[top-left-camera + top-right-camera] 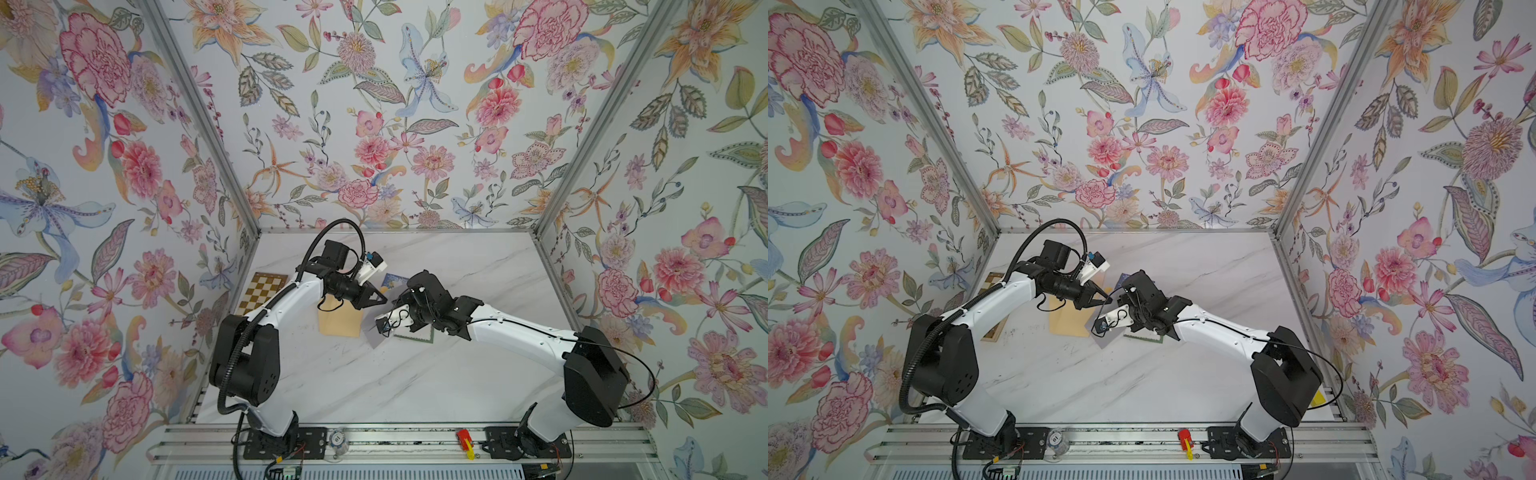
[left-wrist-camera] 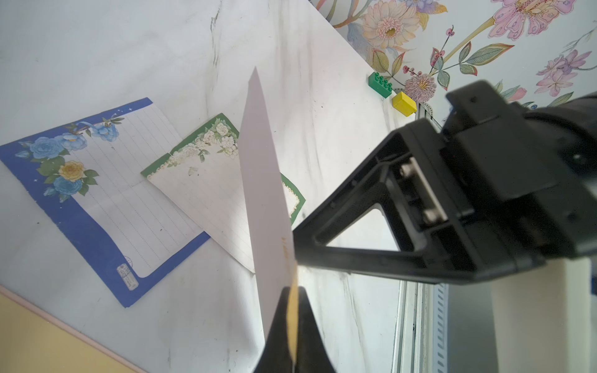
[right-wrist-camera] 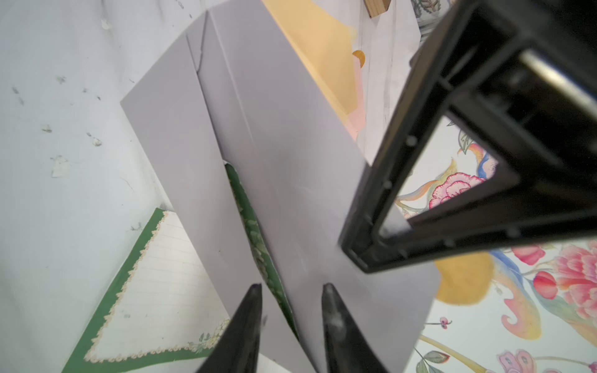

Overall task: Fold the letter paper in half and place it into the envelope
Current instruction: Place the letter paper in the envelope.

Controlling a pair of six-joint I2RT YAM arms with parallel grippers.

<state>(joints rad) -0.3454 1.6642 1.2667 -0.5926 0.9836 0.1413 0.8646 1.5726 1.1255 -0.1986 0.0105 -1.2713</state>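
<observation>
**Papers at mid-worktop**

On the white marble worktop (image 1: 457,374), the tan paper envelope (image 1: 338,324) lay centre, with the brown chequered board (image 1: 259,291) to its left. Just right of the envelope, the grey folded letter paper (image 1: 374,338) stood tilted, pinched in the left gripper (image 1: 382,299). The green-bordered lined sheet (image 2: 206,187) lay to the paper's right, and the blue-bordered lined sheet (image 2: 129,181) behind.

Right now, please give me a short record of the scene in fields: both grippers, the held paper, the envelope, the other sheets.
Left gripper: shut, pinching the folded paper by its edge
Right gripper: open, fingertips apart close to that paper
Paper state: held up on edge, grey outside, green print inside
Envelope: flat on the table, paper not yet inside
Other sheets: blue-bordered sheet and green-bordered sheet, both lying flat
</observation>
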